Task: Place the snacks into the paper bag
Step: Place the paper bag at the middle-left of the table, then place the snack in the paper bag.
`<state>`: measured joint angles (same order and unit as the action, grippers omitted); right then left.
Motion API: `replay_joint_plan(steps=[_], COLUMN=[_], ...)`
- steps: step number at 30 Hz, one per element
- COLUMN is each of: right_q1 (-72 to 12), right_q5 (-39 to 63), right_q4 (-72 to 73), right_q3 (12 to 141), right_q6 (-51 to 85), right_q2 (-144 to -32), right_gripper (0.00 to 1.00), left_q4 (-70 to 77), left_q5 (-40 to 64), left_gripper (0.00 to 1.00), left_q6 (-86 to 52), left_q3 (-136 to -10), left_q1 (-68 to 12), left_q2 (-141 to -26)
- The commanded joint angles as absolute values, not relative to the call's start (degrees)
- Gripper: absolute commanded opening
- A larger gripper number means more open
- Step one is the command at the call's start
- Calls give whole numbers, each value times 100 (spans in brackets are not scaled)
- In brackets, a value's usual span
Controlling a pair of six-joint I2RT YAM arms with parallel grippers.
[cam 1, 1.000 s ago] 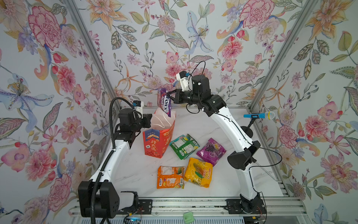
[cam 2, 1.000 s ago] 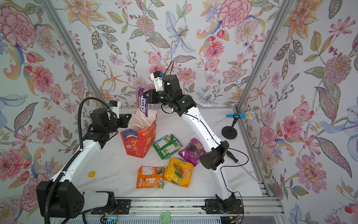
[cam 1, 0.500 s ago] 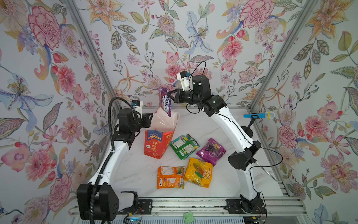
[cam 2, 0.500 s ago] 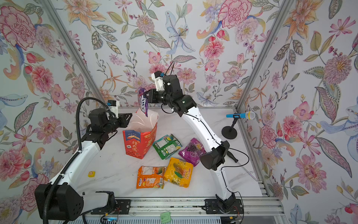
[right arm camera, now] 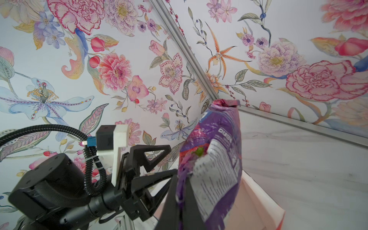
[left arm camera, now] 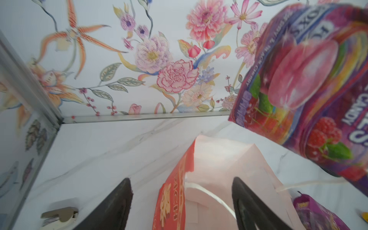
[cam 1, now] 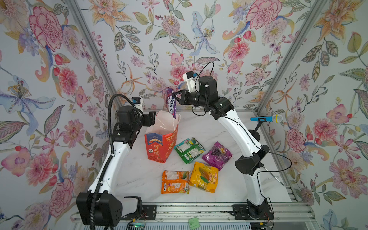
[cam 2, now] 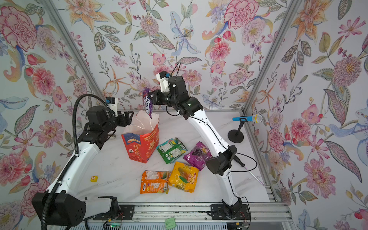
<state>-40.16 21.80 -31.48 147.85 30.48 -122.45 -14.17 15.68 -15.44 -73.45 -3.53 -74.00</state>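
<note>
Paper bag [cam 1: 157,148], red with a blue label and gold characters, stands upright on the white marble desk [cam 1: 139,179], its mouth open and its white inside showing; the right end effector [cam 1: 175,97] is clamped on the upper part of a purple Fox's candy packet [cam 1: 170,104], which hangs upright with its lower end just above the bag's mouth, near the far rim; in the right wrist view the black fingers [right arm camera: 169,201] pinch that packet from both sides; the left end effector [cam 1: 152,119] sits at the bag's upper edge on the robot's left side, and in the left wrist view its two dark fingers [left arm camera: 117,207] stand spread wide with the bag's red side wall between them; whether either finger touches the paper I cannot tell; a white cord handle [left arm camera: 211,196] curves inside the bag; four more packets lie flat on the desk to the right of the bag: a green packet [cam 1: 189,150] just beside the bag's base, a purple grape packet [cam 1: 217,155] just beside the green one, a yellow packet [cam 1: 204,177] nearer the front, and an orange packet [cam 1: 175,182] touching the yellow one's side; a blue toy microphone [cam 1: 264,119] on a black stand is near the right wall, well apart from the packets; a small yellow tile [cam 2: 94,178] lies beside the left arm.
</note>
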Motion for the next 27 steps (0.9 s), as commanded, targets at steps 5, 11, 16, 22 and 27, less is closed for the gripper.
replay_joint_plan(steps=[5,11,16,22,27], right_q1=[-4026,-4089,-4122,-4209,-4281], right_q5=[2264,2386,2446,2421,2442], right_q4=[-2942,-2958,-3042,-3126,-3150], right_q3=[15016,15014,15014,14995,14985], right_q6=[2985,2987,2937,2860,2869], right_q2=[-11926,-11974,-11978,-11956,-11970], right_gripper=[0,0,0,0,0], left_q4=[-3402,-4411,-4785,-4922,-4924], left_q5=[1628,1376,1376,1343,1437], left_gripper=[80,80,79,72,64], left_q6=[-633,-448,-369,-369,-378], left_q3=[-8664,-9291,-9626,-9588,-9464], left_q1=[-337,-335,-334,-342,-347], left_q2=[-8290,-8864,-9183,-9223,-9244])
